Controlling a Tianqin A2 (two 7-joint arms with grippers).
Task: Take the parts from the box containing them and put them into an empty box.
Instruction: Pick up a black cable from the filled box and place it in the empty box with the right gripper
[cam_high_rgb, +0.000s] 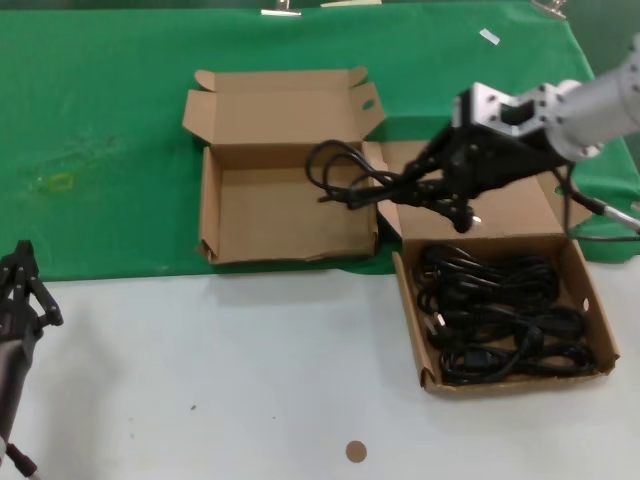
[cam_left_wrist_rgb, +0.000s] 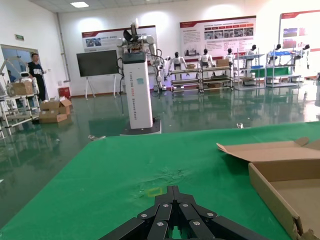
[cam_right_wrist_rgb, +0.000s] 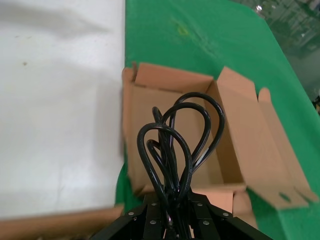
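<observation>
My right gripper (cam_high_rgb: 410, 186) is shut on one black coiled cable bundle (cam_high_rgb: 345, 172) and holds it in the air over the right side wall of the empty box (cam_high_rgb: 270, 212), the one with the ragged front edge. In the right wrist view the cable's loops (cam_right_wrist_rgb: 176, 142) stick out from the gripper (cam_right_wrist_rgb: 175, 202) above that box's floor (cam_right_wrist_rgb: 142, 107). A plug hangs below the gripper. The box containing the parts (cam_high_rgb: 408, 318) sits to the right, with several more cable bundles (cam_high_rgb: 500, 315) in it. My left gripper (cam_high_rgb: 22, 288) is parked at the near left, shut and empty (cam_left_wrist_rgb: 173, 190).
A green cloth (cam_high_rgb: 100, 120) covers the far half of the table; the near half is white (cam_high_rgb: 250, 370). Both boxes have their lids open towards the back. A small brown disc (cam_high_rgb: 355, 451) lies near the front edge. The empty box's corner shows in the left wrist view (cam_left_wrist_rgb: 280, 187).
</observation>
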